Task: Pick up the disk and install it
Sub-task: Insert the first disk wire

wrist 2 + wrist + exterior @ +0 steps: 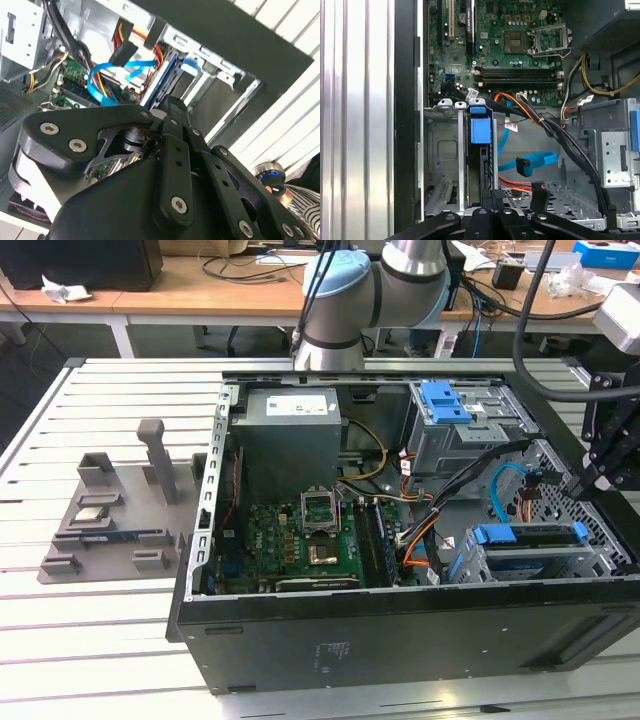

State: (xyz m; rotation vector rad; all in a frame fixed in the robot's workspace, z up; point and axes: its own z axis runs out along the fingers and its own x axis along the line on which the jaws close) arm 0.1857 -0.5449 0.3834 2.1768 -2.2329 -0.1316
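Observation:
The disk (530,537), a silver drive in a bright blue carrier, sits on edge in the lower drive cage at the exterior view's right end of the open computer case (400,640). In the first wrist view the disk (479,131) runs between the cage rails, blue tab toward the motherboard. My gripper (583,483) hangs just above the disk's outer end, apart from it. Its fingers look closed together in both wrist views, near the gripper (496,195) and the gripper (170,107), with nothing between them. The disk's blue carrier (189,66) lies just past the tips.
A grey power-supply box (290,435) and the green motherboard (320,540) fill the case's middle. A smaller blue bracket (445,402) tops the upper cage. Blue data cable (530,164) and orange wires cross beside the disk. A grey parts fixture (110,510) lies on the slatted table.

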